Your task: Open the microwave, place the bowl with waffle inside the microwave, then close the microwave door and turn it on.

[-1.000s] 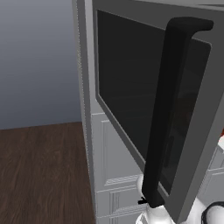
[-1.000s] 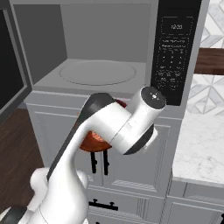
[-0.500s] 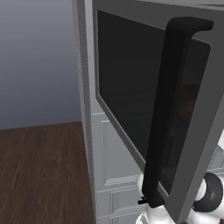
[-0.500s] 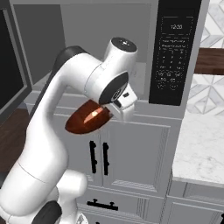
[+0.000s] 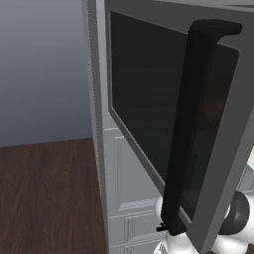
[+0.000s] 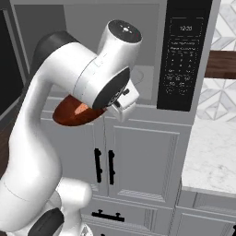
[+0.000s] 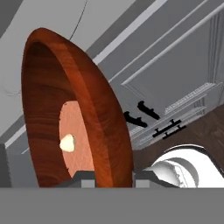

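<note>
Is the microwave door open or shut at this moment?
Open. The microwave door is swung out toward the camera, and the right base view shows the microwave cavity uncovered, with the bowl in front of it.

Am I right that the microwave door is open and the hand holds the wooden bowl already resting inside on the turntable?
Not quite. The microwave door is open and the hand grips the bowl, but the right base view shows the bowl in front of the microwave, below its opening, not on the turntable.

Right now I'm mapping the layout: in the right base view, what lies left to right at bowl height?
Open microwave door → bowl → microwave control panel → marble counter.
</note>
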Robot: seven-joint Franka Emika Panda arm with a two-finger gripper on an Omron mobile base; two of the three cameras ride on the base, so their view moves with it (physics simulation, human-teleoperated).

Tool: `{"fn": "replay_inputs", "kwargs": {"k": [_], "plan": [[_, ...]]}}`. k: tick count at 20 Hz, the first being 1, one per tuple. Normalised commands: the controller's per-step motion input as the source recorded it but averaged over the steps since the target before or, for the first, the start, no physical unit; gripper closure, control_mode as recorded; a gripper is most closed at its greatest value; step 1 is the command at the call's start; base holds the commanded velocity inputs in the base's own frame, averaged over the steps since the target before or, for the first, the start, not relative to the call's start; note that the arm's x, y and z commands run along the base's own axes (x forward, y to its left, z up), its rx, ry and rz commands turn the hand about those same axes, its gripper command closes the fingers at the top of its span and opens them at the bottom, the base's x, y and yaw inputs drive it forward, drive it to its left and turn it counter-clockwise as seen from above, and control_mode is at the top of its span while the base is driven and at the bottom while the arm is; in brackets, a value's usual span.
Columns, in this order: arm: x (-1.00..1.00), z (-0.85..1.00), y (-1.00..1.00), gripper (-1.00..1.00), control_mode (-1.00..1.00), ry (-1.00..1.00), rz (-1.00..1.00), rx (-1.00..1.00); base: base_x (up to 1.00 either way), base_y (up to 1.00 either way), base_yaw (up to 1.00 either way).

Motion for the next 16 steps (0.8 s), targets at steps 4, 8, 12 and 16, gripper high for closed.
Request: {"fn": "replay_inputs", "kwargs": {"k": [4,8,12,16], "plan": [[0.03,0.11,0.62,1.00,-1.00,-0.01,-0.04,0.04,0.00,0.00,0.00],[0.52,0.00,0.59,1.00,-1.00,-0.09,-0.12,0.07,0.00,0.00,0.00],[0.58,0.00,0.25,1.00,-1.00,-0.18,-0.13,0.11,0.00,0.00,0.00],[0.72,-0.01,0.14,1.00,-1.00,-0.15,-0.16,0.12,0.00,0.00,0.00]]}}
